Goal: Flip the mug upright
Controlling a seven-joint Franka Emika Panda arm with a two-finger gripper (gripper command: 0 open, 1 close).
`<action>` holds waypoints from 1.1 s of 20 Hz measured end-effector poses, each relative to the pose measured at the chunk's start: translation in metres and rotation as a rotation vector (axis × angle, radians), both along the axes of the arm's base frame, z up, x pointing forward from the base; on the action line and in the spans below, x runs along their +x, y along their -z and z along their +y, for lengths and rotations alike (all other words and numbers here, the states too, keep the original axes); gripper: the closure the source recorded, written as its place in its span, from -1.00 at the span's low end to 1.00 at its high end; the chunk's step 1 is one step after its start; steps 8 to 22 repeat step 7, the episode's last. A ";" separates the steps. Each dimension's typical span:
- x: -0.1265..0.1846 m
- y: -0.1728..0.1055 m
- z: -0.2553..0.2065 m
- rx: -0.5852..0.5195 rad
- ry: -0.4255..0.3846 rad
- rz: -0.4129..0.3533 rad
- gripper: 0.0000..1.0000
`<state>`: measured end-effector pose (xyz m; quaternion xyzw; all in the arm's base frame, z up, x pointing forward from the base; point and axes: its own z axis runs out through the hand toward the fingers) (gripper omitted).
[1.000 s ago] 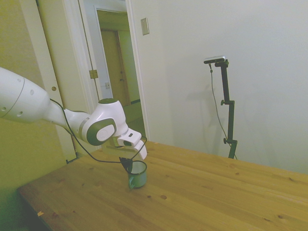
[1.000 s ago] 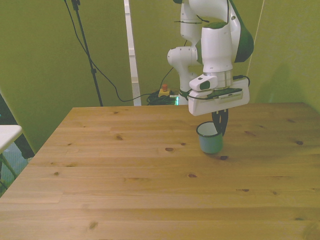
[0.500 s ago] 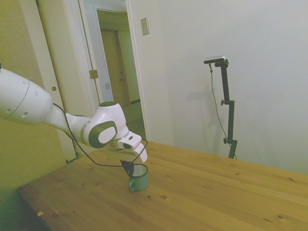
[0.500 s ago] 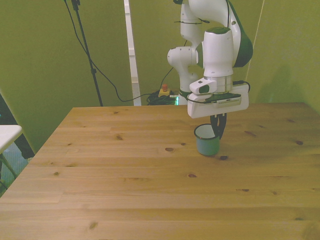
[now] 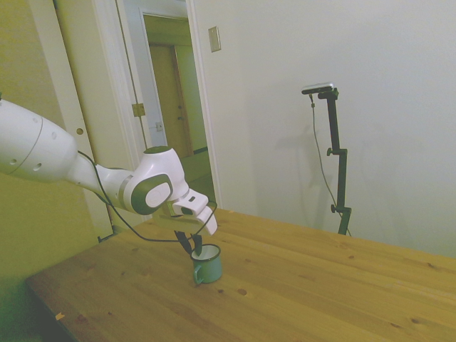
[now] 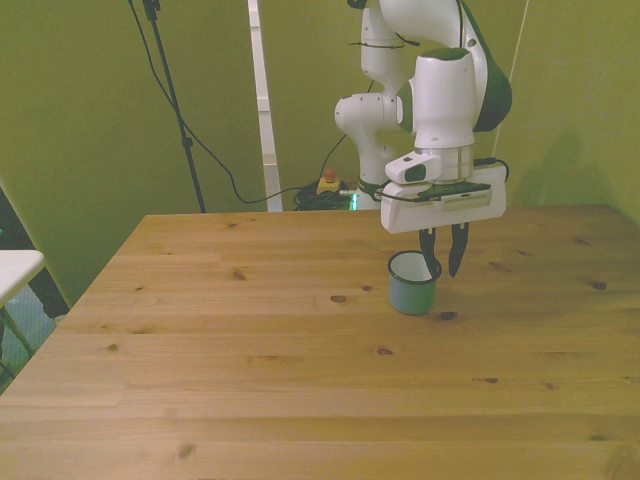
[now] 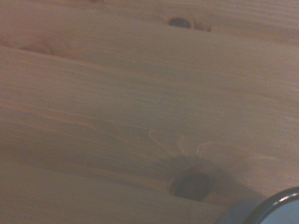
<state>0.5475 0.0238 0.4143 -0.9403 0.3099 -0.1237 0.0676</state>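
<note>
1. Now, side view: the mug (image 5: 206, 263) stands upright on the bench (image 5: 306, 285), lower middle, end effector (image 5: 189, 242) just above its rim.
2. Front view: end effector (image 6: 444, 262) spread, gripping nothing, at the mug's (image 6: 411, 284) right rim.
3. Wrist view: mug rim (image 7: 275, 207) peeks in, lower right corner.

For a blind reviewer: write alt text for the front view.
A small teal mug stands upright, mouth up, on a wooden table, toward the front view's right. A white robot arm's gripper hangs open just above its rim, one dark finger over the mug's mouth and the other outside its wall.
</note>
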 end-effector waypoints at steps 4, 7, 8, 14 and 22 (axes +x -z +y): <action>-0.028 -0.033 0.025 0.005 -0.039 -0.055 -1.00; -0.066 -0.044 0.049 0.011 -0.067 -0.083 -1.00; -0.066 -0.044 0.049 0.011 -0.067 -0.083 -1.00; -0.066 -0.044 0.049 0.011 -0.067 -0.083 -1.00; -0.066 -0.044 0.049 0.011 -0.067 -0.083 -1.00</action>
